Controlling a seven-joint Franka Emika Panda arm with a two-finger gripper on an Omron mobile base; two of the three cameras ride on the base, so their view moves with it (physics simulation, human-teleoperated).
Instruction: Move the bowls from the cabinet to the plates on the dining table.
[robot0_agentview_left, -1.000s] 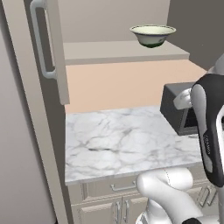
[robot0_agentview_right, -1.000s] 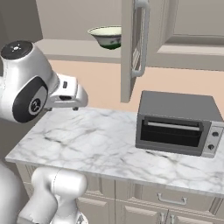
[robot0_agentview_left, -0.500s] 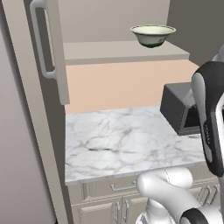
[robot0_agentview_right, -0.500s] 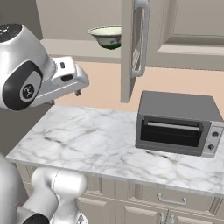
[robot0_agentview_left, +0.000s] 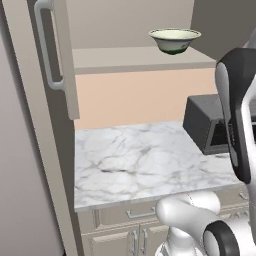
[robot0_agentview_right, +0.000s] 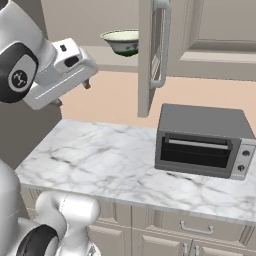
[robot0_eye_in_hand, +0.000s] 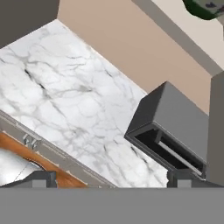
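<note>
Reach step: claw (robot0_eye_in_hand: 109, 177) fingers apart, empty, well below the bowl (robot0_agentview_left: 175, 40) on the open cabinet (robot0_agentview_left: 135, 59) shelf. Next: raise and line up on its rim.

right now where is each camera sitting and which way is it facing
Left base view: behind the arm on its left, facing the open cabinet, bowl on its shelf, marble counter; arm at right.
Right base view: behind on the right, same bowl and counter, toaster oven; arm at left.
Hand view: on the hand, tilted, looking down at counter and oven; fingertips at bottom.
All three share counter and oven.
</note>
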